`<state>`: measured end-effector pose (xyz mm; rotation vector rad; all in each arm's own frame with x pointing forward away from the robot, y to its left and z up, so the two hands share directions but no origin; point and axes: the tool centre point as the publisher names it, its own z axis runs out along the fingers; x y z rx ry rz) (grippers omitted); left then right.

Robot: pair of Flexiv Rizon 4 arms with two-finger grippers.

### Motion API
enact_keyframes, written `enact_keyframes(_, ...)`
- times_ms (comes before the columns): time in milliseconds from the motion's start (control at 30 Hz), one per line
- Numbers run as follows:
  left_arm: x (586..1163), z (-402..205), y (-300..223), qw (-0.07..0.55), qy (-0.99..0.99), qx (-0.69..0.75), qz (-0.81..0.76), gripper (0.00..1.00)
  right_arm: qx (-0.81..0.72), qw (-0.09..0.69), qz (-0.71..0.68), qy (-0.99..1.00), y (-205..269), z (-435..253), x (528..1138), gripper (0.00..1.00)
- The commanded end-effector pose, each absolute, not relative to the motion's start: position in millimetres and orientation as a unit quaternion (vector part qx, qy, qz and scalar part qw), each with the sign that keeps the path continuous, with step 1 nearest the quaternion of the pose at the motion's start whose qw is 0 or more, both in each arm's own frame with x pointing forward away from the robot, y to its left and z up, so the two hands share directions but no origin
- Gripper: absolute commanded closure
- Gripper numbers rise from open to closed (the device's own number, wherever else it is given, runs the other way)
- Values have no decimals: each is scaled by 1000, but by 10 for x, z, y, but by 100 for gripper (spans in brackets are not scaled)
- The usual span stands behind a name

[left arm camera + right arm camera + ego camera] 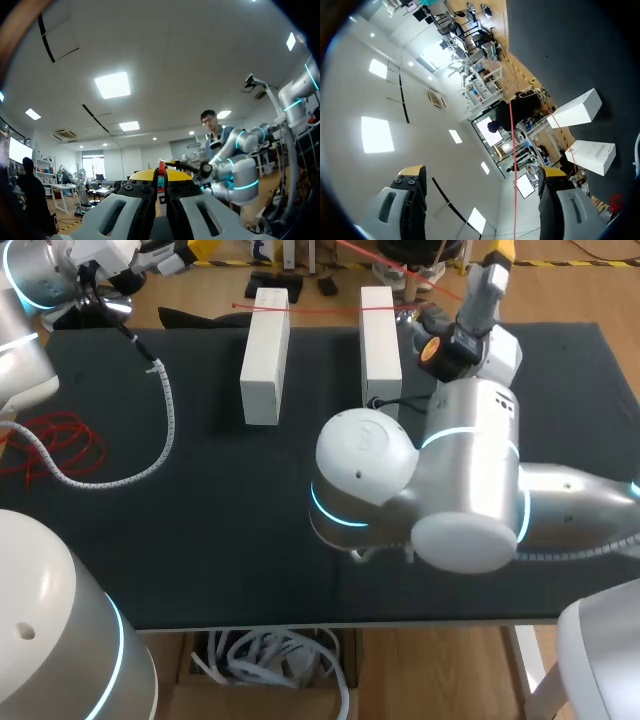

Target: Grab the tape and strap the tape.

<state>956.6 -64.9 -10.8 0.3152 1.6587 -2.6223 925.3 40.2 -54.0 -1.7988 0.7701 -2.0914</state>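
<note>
A thin red tape (330, 307) stretches across the tops of two upright white boxes (265, 355) (380, 340) at the back of the black table (200, 540). A second red strand (400, 270) slants toward my right gripper (495, 260) at the back right. In the right wrist view the red tape (511, 150) runs between the fingers of my right gripper (482, 171), which stand wide open without touching it. My left gripper (185, 260) is at the back left corner; in its wrist view the left gripper (161, 175) is shut, with a bit of red tape (161, 167) pinched at the yellow tips.
A white spiral cable wrap (165, 410) curves over the table's left part, and a tangle of red wire (50, 445) lies at the left edge. A black cable (385, 400) sits by the right box. My right arm's bulky joints (420, 480) cover the table's middle right.
</note>
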Motion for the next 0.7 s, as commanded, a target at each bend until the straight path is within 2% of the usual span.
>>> enact_keyframes(33, 9577, -115, -644, 10, 531, 102, -841, 100, -623, 135, -722, 269, 419, -513, 9266, 57)
enact_keyframes(167, 9577, -115, -644, 10, 531, 102, -841, 100, -622, 137, -723, 268, 426, -507, 9277, 65)
enact_keyframes(367, 9577, -115, -644, 10, 531, 102, -841, 100, -623, 141, -723, 264, 455, -517, 9290, 60)
enact_keyframes(700, 9577, -115, -644, 10, 531, 102, -841, 100, -624, 147, -723, 258, 522, -518, 9313, 64)
